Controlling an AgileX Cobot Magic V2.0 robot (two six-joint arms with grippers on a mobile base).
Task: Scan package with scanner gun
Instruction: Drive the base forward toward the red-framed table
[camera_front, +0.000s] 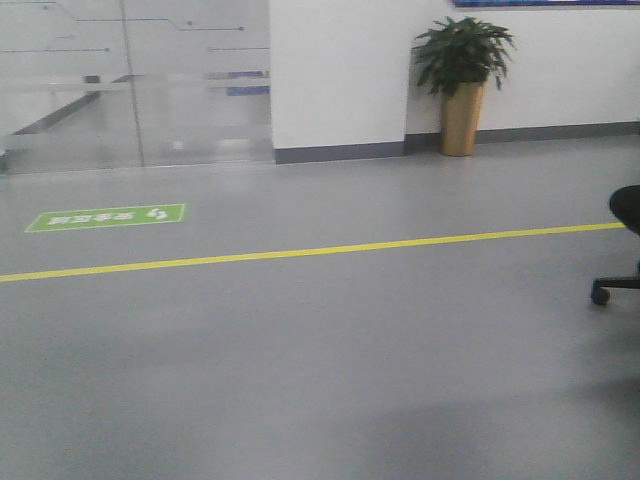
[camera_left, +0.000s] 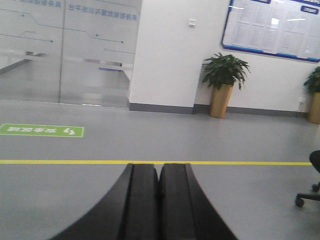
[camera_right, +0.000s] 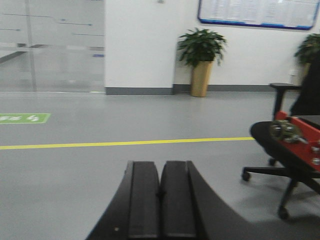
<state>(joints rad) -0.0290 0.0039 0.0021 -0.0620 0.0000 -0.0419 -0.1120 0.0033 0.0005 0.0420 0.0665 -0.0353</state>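
Nowhere in any view do the package or the scanner gun appear; all three cameras face a grey floor (camera_front: 300, 380) crossed by a yellow line (camera_front: 300, 252), with a potted plant (camera_front: 462, 80) against the far wall. The left gripper (camera_left: 159, 172) and right gripper (camera_right: 161, 171) each point outward, jaws pressed together with nothing between them. The step in hand looks like locating the goods: the sensible move is to bring them into frame before opening either gripper. A red object (camera_right: 300, 132) by an office chair (camera_right: 272, 145) is cut off at the right edge and too blurred to identify.
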